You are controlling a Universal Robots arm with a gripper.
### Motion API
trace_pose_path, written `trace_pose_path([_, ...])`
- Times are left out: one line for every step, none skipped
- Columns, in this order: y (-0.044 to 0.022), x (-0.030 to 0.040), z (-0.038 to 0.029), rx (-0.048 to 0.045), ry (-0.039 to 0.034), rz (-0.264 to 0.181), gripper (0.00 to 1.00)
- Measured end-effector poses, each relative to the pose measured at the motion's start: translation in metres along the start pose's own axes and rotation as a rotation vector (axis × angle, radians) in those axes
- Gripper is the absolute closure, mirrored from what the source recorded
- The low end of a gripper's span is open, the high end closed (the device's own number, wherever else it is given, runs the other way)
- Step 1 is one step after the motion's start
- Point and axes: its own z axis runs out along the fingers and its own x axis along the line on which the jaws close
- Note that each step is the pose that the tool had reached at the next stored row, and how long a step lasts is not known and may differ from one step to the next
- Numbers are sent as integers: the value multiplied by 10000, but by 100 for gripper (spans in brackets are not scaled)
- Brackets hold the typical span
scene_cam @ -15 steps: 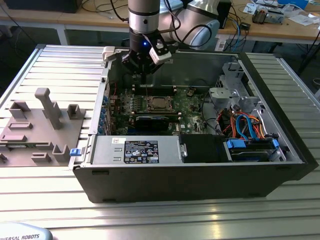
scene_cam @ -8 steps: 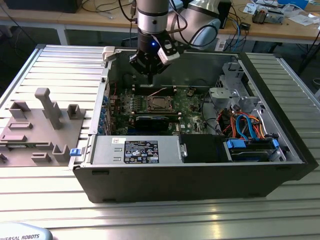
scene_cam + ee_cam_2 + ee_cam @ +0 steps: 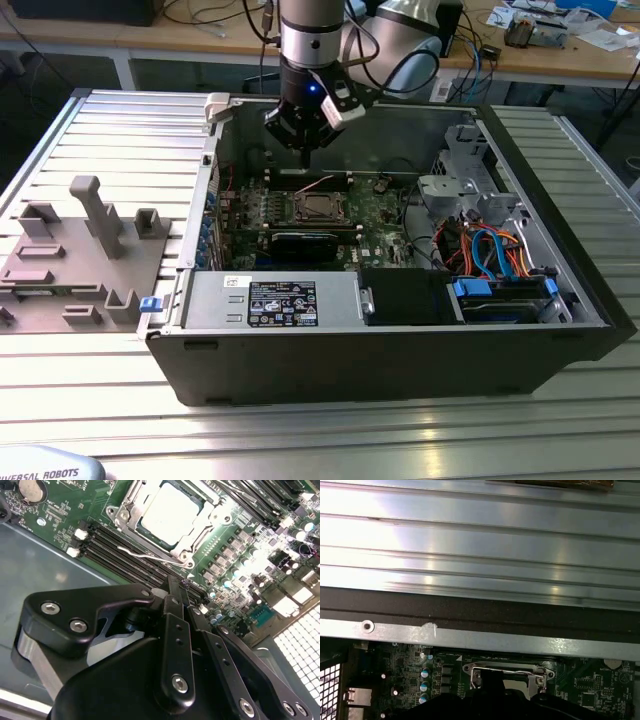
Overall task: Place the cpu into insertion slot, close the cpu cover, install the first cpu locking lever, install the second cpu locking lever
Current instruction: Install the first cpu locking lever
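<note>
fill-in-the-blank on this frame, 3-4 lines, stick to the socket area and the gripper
1. The cpu lies inside the ____.
2. The cpu cover is folded ____ around the chip.
3. The gripper hangs ____ the green board, touching nothing.
4. In the second wrist view, a thin wire lever lies beside the socket on the side nearer the ____.

Missing words: insertion slot; down; above; gripper

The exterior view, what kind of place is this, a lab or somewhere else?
Probably a robotics lab or workshop: an open computer case sits on a ribbed aluminium table, the arm's tool hangs over its motherboard, and cluttered desks stand behind.
</note>
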Motion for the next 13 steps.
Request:
trace_pose_path([-1,-8,1,0,0,0,89])
trace_pose_path([-1,-14,1,1,1,1,89])
trace_pose_path([-1,-18,2,1,0,0,89])
trace_pose_path([-2,-24,2,1,1,1,89])
trace_pose_path([-2,-29,2,1,1,1,89])
trace_pose_path([-3,-34,3,0,0,0,89])
trace_pose_path([-3,-38,3,0,0,0,89])
trace_pose_path([-3,-42,3,0,0,0,89])
trace_pose_path([-4,-45,3,0,1,1,89])
trace_pose_path([-4,-49,4,0,0,1,89])
trace_pose_path([-4,-51,4,0,0,0,89])
trace_pose_path([-4,-53,5,-1,0,1,89])
trace_pose_path([-4,-55,5,0,0,1,89])
